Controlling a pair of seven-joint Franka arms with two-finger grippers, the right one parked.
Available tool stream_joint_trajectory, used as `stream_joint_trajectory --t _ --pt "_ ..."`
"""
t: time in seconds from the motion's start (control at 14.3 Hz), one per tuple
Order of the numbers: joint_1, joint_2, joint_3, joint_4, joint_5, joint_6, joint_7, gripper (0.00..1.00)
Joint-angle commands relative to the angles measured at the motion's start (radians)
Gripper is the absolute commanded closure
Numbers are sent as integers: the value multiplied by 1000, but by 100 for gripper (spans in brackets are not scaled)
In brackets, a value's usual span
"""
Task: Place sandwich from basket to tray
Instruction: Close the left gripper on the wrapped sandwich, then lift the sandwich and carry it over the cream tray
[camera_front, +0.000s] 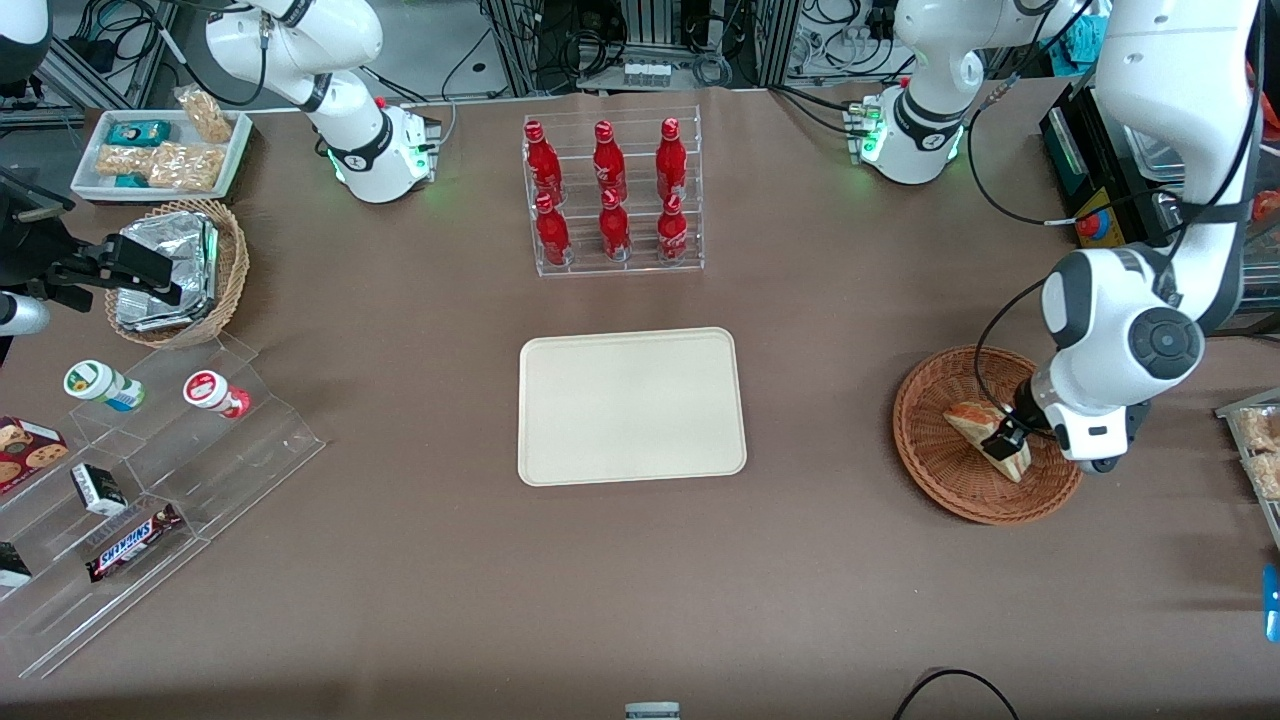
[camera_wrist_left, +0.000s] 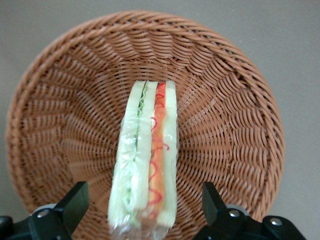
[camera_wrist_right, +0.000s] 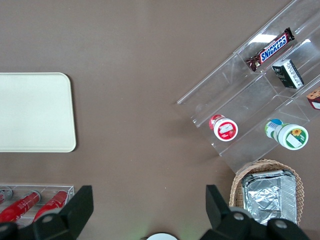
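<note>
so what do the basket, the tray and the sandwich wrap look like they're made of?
Basket: woven wicker, matte brown, strands visible.
Tray: smooth matte cream, probably moulded plastic or fibre; can't tell which.
Sandwich: white bread in thin clear film, judging by the glossy crinkles at its end.
Gripper: open, fingers above the sandwich in the basket.

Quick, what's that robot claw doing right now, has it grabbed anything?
Gripper: open, above the basket, one finger each side of the sandwich, not yet gripping it.

Robotics lab, cable-strewn equipment racks (camera_front: 650, 40), staged snack displays (camera_front: 130, 480) on brown tabletop (camera_front: 400, 560)
</note>
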Motion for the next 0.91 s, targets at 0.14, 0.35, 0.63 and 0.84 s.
stream_joint_trajectory --t 0.14,0.35,0.63,0.84 --pt "1 12 -3 -13 -2 1 -70 81" --pt "-8 -29 -5 30 15 -164 -41 92" --pt "-56 -64 -16 183 11 -414 97 97" --pt "-77 -71 -104 211 -2 -430 262 98"
